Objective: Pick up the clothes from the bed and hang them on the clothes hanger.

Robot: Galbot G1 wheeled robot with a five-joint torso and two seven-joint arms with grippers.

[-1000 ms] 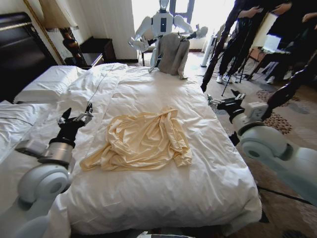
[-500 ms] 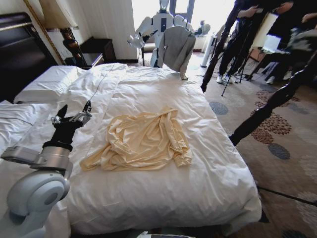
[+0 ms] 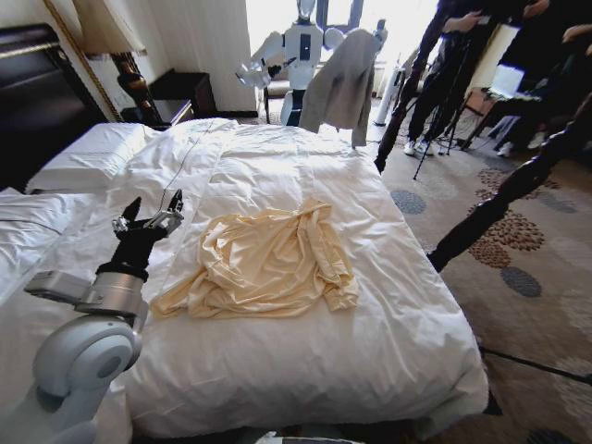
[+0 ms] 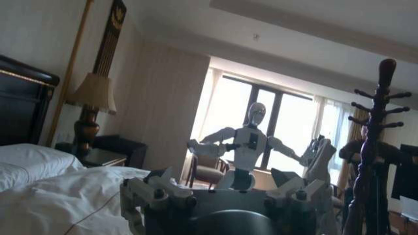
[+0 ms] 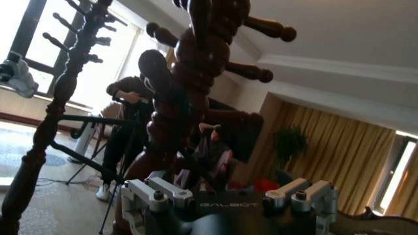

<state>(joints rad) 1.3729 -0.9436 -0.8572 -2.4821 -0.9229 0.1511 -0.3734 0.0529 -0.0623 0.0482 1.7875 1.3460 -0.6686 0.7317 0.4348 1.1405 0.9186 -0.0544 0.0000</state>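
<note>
Shifted slightly toward the garment, left tool hovers with fingers spread, empty, beside the crumpled pale cream-yellow long-sleeved top lying mid-bed on the rumpled white duvet. Right wrist view: right tool released, near a dark wooden coat stand.

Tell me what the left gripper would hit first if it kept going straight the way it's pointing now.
Probably nothing soon: the left gripper, open, points along above the bed's white duvet, beside the cream top. Depth unclear.

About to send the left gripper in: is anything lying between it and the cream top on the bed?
Nothing visible: only bare white duvet on the bed separates the open left gripper from the cream top.
</note>
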